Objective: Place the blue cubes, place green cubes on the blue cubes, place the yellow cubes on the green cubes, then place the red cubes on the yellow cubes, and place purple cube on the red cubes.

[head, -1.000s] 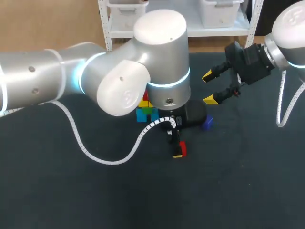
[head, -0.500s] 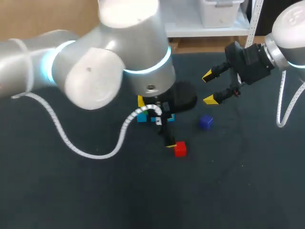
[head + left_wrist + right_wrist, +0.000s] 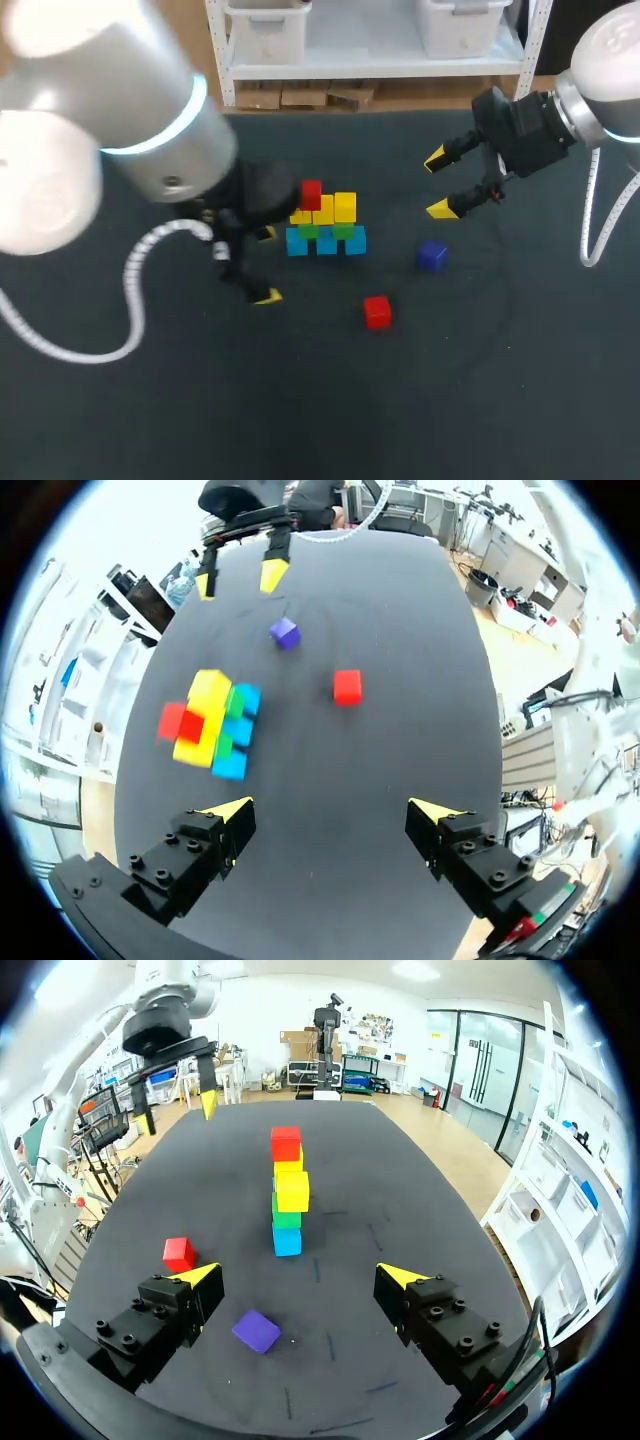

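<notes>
our left gripper (image 3: 266,265) swung back leftward since a second ago, jaws wide open and empty, stack (image 3: 325,222) now uncovered, loose red cube (image 3: 377,311) lying just in front, purple cube (image 3: 432,256) nearby, our right gripper (image 3: 438,183) unmoved, open, empty too

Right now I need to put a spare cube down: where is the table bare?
Bare: the near stretch of table, this side of the loose red cube. Crowded: the middle, with cube stack, left gripper, purple cube and right gripper.

On the dark table (image 3: 450,400) lie 3 blue cubes (image 3: 326,242), 1 red cube (image 3: 377,311) and 1 purple cube (image 3: 432,256).
</notes>
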You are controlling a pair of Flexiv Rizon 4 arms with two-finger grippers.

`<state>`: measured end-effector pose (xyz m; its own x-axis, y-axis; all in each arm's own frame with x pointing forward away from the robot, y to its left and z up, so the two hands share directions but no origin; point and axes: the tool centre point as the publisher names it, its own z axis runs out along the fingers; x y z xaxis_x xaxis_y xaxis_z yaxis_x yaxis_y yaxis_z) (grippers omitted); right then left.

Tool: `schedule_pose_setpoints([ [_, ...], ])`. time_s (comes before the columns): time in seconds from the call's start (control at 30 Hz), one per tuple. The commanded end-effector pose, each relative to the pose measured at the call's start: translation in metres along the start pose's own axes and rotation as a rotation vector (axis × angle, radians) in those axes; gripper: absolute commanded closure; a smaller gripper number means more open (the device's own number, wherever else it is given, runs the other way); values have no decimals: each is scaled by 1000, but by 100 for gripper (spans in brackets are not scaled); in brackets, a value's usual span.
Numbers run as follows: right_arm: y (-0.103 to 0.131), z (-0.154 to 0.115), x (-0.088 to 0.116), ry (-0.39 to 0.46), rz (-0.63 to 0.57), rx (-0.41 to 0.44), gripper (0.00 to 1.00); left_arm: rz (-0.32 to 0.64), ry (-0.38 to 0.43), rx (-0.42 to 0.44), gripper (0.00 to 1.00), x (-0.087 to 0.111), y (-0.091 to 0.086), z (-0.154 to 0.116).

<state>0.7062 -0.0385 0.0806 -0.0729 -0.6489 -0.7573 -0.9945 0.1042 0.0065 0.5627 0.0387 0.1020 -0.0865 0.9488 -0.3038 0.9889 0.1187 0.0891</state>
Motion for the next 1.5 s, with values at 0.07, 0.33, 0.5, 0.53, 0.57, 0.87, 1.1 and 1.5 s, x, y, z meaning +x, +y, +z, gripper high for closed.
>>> schedule_pose_setpoints([
  [0.07,-1,0,0,-3,-1,-1,0,-19,-276,-13,0,68,8,-20],
  [0.33,-1,0,0,-3,-1,-1,0,-36,-340,-46,0,92,29,-32],
  [0.5,-1,0,0,-3,-1,-1,0,-23,-340,-47,0,93,41,-34],
  [0.53,-1,0,0,-3,-1,-1,0,-25,-341,-47,0,92,42,-34],
  [0.57,-1,0,0,-3,-1,-1,0,-25,-341,-47,0,92,43,-35],
  [0.87,-1,0,0,-3,-1,-1,0,-12,-329,-45,0,86,44,-38],
  [1.1,4,-4,-4,-14,-35,1,0,-12,-329,-45,0,86,44,-38],
  [1.5,70,2,-14,17,-75,-4,0,-12,-329,-45,0,86,44,-38],
])
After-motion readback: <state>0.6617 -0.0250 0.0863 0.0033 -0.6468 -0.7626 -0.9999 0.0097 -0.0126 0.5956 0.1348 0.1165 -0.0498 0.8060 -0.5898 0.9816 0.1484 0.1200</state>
